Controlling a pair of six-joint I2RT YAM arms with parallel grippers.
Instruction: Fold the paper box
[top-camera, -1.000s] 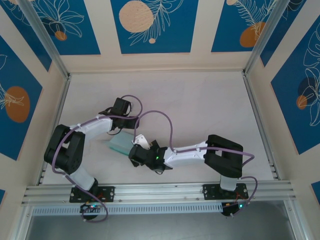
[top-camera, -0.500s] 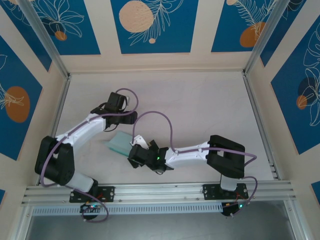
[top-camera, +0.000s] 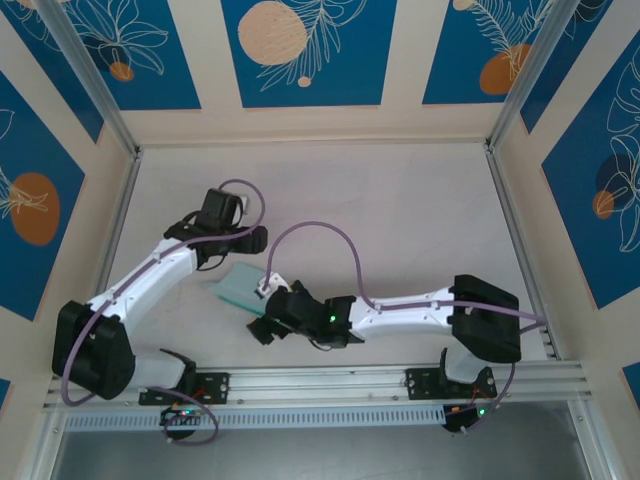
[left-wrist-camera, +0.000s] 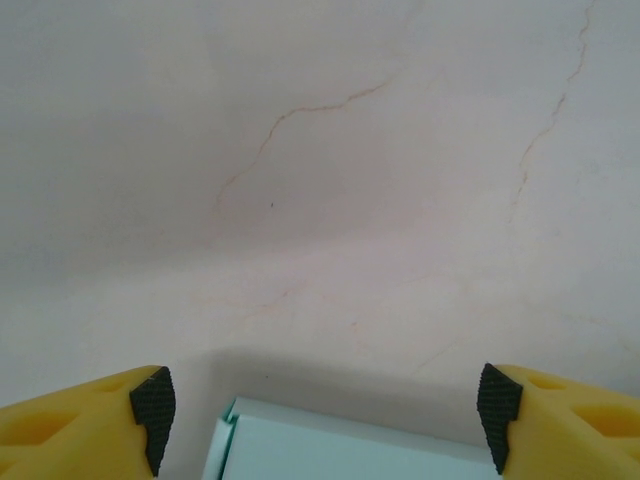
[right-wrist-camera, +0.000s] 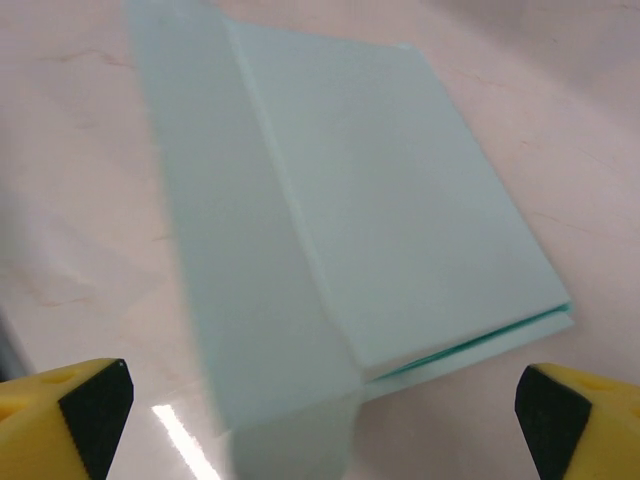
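The paper box (top-camera: 238, 284) lies flat on the table as a pale light-blue folded rectangle, left of centre. In the right wrist view the paper box (right-wrist-camera: 400, 200) has a long side flap (right-wrist-camera: 260, 330) spread out on its left with a rounded tab at the near end. My right gripper (top-camera: 263, 322) (right-wrist-camera: 322, 415) stands open just short of the box's near edge, touching nothing. My left gripper (top-camera: 218, 240) (left-wrist-camera: 325, 412) is open at the box's far side. The paper box (left-wrist-camera: 350, 455) has its edge showing low between the black pads, clear of both.
The pale marbled table (top-camera: 400, 220) spreads to the right and back. Metal frame rails (top-camera: 320, 380) run along the near edge, and patterned walls (top-camera: 300, 60) enclose the back and sides. Purple cables (top-camera: 340, 240) loop over both arms.
My left arm has swung out to the left and its jaws have widened, off the box. My right arm has stretched left and slid its gripper toward the box's near corner.
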